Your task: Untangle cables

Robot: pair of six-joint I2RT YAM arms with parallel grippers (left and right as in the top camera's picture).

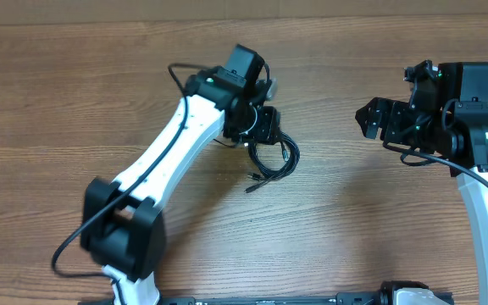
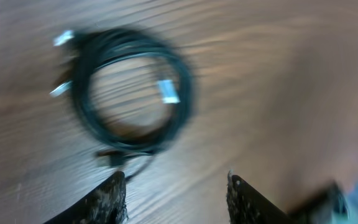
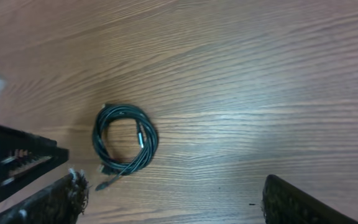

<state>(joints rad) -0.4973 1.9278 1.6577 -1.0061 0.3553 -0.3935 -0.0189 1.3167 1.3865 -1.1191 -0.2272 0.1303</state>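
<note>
A coiled bundle of thin black cables (image 1: 275, 159) lies on the wooden table near the middle. It shows blurred in the left wrist view (image 2: 132, 96) and sharp in the right wrist view (image 3: 125, 138), with silver-tipped plug ends. My left gripper (image 1: 265, 127) is moving well above the coil's far-left side; its fingers (image 2: 176, 186) are open and empty. My right gripper (image 1: 371, 119) is open and empty, well to the right of the coil; its fingers (image 3: 169, 190) frame bare wood.
The wooden table (image 1: 346, 212) fills all views. The left arm (image 1: 168, 152) stretches diagonally from its base at the front left. The right arm (image 1: 473, 144) stands at the right edge. A thick robot cable (image 1: 66, 246) loops by the left base.
</note>
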